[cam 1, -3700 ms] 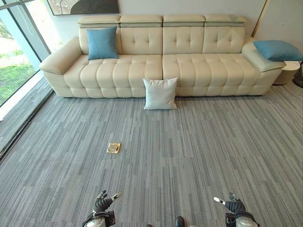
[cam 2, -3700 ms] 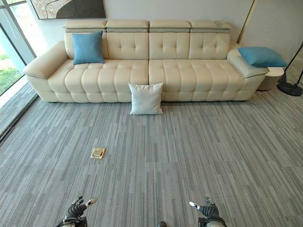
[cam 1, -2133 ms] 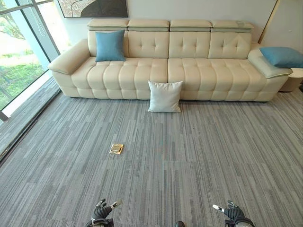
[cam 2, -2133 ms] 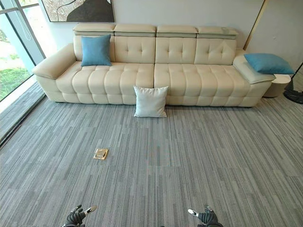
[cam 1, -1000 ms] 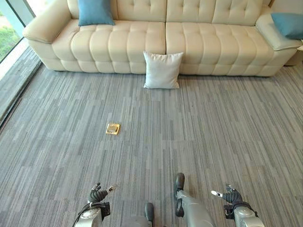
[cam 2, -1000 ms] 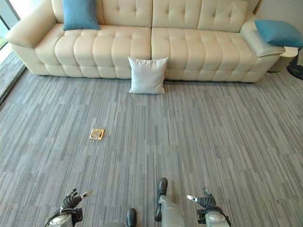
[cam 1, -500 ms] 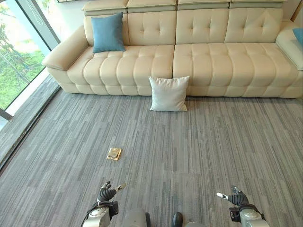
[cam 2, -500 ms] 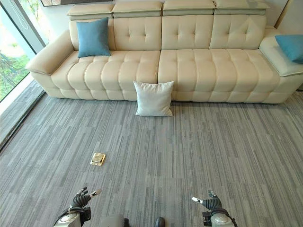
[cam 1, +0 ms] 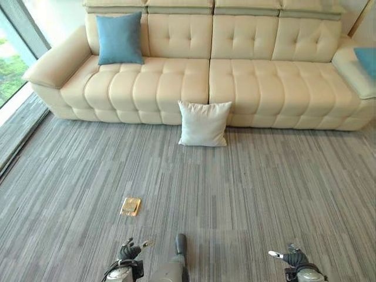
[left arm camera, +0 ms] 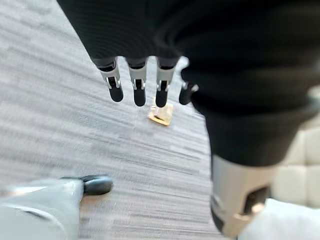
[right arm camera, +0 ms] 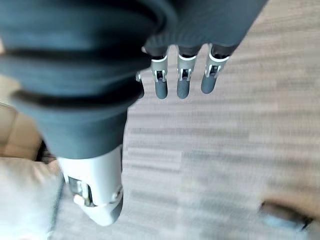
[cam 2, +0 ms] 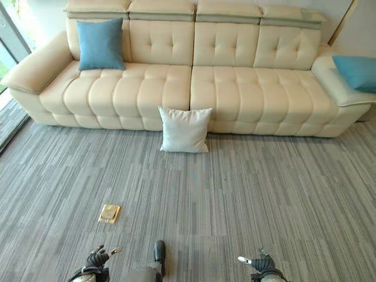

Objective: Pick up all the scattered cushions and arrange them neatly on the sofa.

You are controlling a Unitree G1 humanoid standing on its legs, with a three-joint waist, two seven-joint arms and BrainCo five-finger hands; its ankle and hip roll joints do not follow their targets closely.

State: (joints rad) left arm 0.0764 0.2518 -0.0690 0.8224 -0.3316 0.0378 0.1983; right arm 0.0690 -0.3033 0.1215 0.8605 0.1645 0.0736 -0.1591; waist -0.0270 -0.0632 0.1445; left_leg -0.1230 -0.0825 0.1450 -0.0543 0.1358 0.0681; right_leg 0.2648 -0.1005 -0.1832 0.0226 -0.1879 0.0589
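Against the sofa [cam 1: 235, 88], a plump, seemingly off-white cushion [cam 1: 203, 123].

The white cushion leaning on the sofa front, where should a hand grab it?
Probably the free top edge of the white cushion, from above: it stands nearly upright on the carpet, back against the sofa, so top corners are exposed.

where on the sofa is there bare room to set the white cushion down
The sofa seat is bare from beside the blue cushion at its left end to the right armrest, where a second blue cushion lies. The white cushion leans against the sofa front.
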